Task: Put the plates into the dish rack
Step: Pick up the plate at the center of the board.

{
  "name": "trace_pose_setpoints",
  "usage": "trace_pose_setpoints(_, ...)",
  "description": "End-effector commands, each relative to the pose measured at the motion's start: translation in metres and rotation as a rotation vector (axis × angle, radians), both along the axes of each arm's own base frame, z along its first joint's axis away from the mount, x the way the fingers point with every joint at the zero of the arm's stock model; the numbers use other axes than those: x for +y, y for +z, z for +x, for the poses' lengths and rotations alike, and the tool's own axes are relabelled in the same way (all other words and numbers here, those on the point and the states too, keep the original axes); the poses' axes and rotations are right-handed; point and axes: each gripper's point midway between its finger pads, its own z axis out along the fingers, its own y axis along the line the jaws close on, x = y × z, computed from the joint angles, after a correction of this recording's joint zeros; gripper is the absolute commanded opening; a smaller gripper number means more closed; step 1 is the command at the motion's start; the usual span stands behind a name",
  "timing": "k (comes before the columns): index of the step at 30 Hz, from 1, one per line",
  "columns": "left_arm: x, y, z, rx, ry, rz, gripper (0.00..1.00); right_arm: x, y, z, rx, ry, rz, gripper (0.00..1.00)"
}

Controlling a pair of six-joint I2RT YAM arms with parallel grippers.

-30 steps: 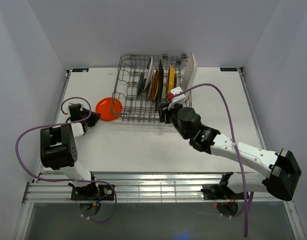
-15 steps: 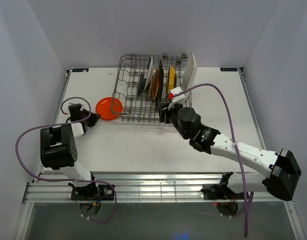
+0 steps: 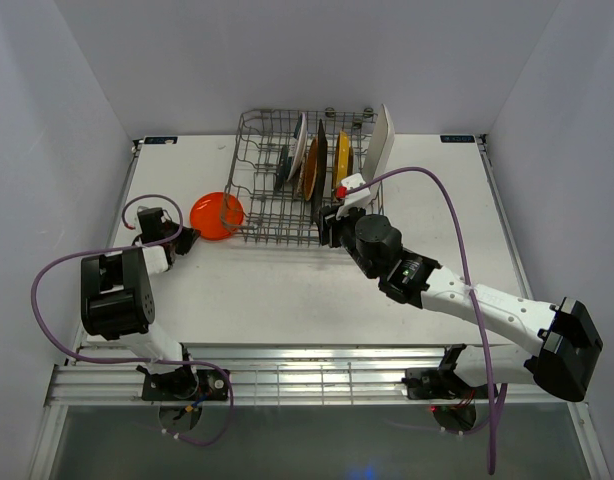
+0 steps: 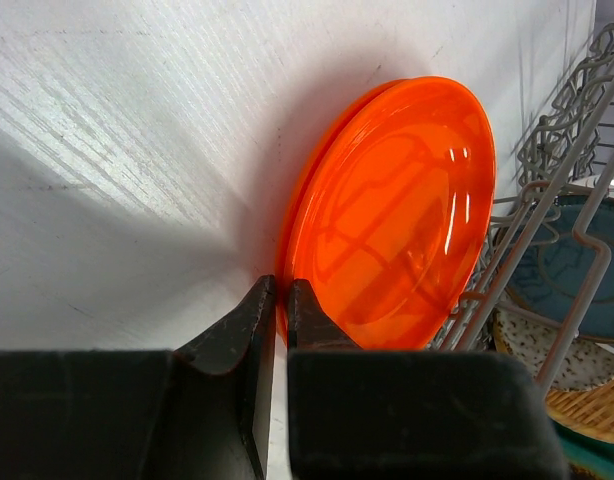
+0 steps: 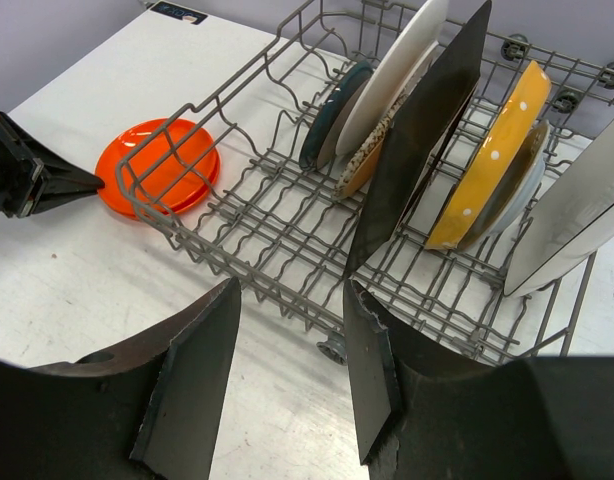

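Observation:
An orange plate (image 3: 217, 214) (image 4: 397, 220) (image 5: 157, 165) sits against the left side of the grey wire dish rack (image 3: 257, 190) (image 5: 247, 260), tipped with its near rim raised. My left gripper (image 3: 192, 238) (image 4: 281, 290) is shut on that near rim, which runs between the two fingertips. In the rack stand a teal plate (image 5: 332, 115), a white round plate (image 5: 392, 70), a dark square plate (image 5: 422, 130), a yellow plate (image 5: 492, 150) and a white rectangular plate (image 5: 577, 210). My right gripper (image 3: 332, 225) (image 5: 292, 330) hangs open over the table just before the rack's front edge, holding nothing.
The rack's left half (image 3: 255, 160) has bare tines. A purple cable (image 3: 437, 200) loops over the table to the right of the rack. White walls close in the table on three sides.
My left gripper's jaws are still at the orange plate's rim, and the plate has hardly moved. The right arm has not moved.

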Motion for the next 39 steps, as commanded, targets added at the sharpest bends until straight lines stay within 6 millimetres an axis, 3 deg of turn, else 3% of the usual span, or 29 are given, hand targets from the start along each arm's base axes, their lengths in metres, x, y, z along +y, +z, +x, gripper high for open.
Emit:
trace_pose_setpoints(1,0.001,0.021,0.005,-0.067,0.005,0.012,0.00,0.006,0.020,0.000,-0.022,0.010,0.057,0.51)
trace_pose_setpoints(22,0.000,0.040,-0.013,-0.106,0.010,0.023,0.00,0.011,0.021,-0.005,-0.012,0.051,0.068,0.51)
trace_pose_setpoints(29,0.001,0.050,-0.029,-0.138,0.023,0.041,0.00,0.027,0.019,-0.012,0.004,0.129,0.079,0.51)
trace_pose_setpoints(33,0.005,0.044,-0.044,-0.125,0.049,0.053,0.00,0.030,0.017,-0.012,0.009,0.140,0.078,0.51)
trace_pose_setpoints(39,0.005,0.039,-0.049,-0.112,0.055,0.049,0.00,0.037,0.016,-0.012,0.015,0.162,0.079,0.51)
